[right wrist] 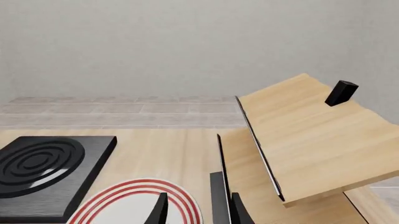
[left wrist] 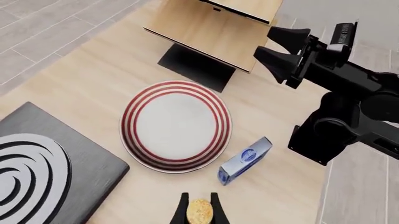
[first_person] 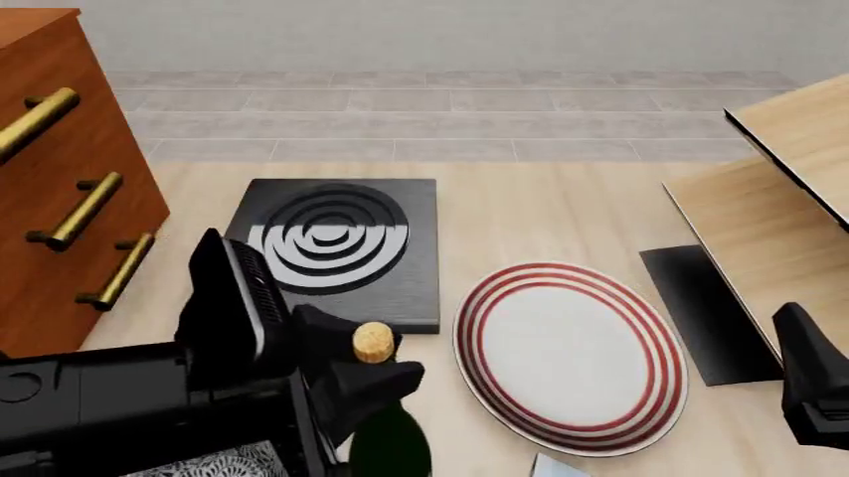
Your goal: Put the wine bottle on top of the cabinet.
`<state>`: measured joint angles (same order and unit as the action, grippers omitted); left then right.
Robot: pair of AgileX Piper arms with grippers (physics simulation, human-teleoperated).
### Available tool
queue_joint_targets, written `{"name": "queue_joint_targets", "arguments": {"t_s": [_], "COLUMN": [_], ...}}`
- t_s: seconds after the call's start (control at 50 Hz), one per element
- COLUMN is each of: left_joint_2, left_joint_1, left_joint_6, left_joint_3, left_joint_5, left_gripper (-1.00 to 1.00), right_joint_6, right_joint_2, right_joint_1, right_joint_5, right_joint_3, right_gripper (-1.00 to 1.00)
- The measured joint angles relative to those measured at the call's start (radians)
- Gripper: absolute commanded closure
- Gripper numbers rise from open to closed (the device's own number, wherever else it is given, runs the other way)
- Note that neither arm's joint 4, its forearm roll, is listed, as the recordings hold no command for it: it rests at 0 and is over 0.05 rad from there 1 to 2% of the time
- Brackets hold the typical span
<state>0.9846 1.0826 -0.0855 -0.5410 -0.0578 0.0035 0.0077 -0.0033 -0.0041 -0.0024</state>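
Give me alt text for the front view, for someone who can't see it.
The left gripper is closed around the neck of the wine bottle near the table's front edge. The cabinet stands at far left, with a striped plate to the bottle's right.

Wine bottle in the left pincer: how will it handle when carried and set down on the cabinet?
The wine bottle is probably slippery, smooth glass. The left pincer grips near the cork, so it may swing. Tall and narrow, it could tip on the cabinet.
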Motion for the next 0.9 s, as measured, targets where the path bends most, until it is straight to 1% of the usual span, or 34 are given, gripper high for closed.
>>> {"name": "queue_joint_targets", "arguments": {"t_s": [0.28, 0.52, 0.68, 0.9], "left_joint_2": [-0.034, -0.056, -0.061, -0.073], "left_joint_1": [-0.031, -0.053, -0.101, -0.156], "left_joint_6": [0.015, 0.038, 0.082, 0.108], "left_joint_3": [-0.059, -0.13, -0.178, -0.252], "left_joint_5": [-0.053, -0.11, -0.164, -0.247], "left_gripper": [1.0, 1.0, 1.0, 1.0], "right_joint_6": [0.0, 0.0, 0.0, 0.0], "right_joint_2": [-0.001, -0.001, -0.001, -0.001], "right_joint_1": [0.0, 0.0, 0.0, 0.0], "right_joint_5": [0.001, 0.002, 0.002, 0.002], "right_joint_3": [0.0, -0.001, -0.001, -0.001], "right_gripper": [-1.0, -1.0, -1.0, -1.0]}}
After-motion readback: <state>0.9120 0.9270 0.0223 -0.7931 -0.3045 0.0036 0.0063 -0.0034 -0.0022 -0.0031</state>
